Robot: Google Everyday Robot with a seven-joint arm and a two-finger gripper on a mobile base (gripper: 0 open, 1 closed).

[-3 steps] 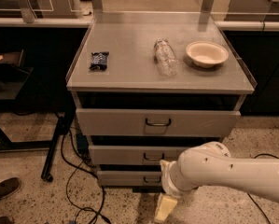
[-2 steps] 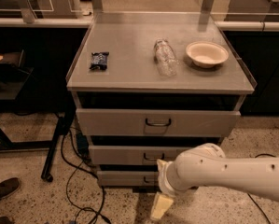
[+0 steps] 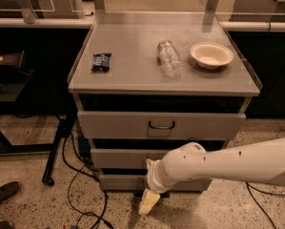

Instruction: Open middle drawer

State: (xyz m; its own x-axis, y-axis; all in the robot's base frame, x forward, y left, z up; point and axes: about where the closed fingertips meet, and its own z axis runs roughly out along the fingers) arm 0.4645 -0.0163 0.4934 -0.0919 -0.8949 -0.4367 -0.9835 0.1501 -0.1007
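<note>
The grey metal cabinet has three drawer fronts stacked under its top. The middle drawer [image 3: 118, 157] is shut, and my arm covers the centre of its front, so its handle is hidden. My gripper [image 3: 149, 182] is low in front of the cabinet, at the height of the middle and bottom drawers. It is open, with one cream finger [image 3: 148, 202] hanging down over the floor and the other up by the middle drawer's front. It holds nothing.
The top drawer [image 3: 108, 124] has a dark loop handle [image 3: 161, 125]; the bottom drawer [image 3: 118, 182] is near the floor. On the cabinet top lie a dark snack packet [image 3: 101, 61], a clear plastic bottle [image 3: 169, 58] and a white bowl [image 3: 211, 55]. Cables [image 3: 85, 190] and a stand leg [image 3: 56, 151] are at the left.
My arm and gripper have moved left and slightly down, closer to the middle drawer's front. The drawers and the things on top have not moved.
</note>
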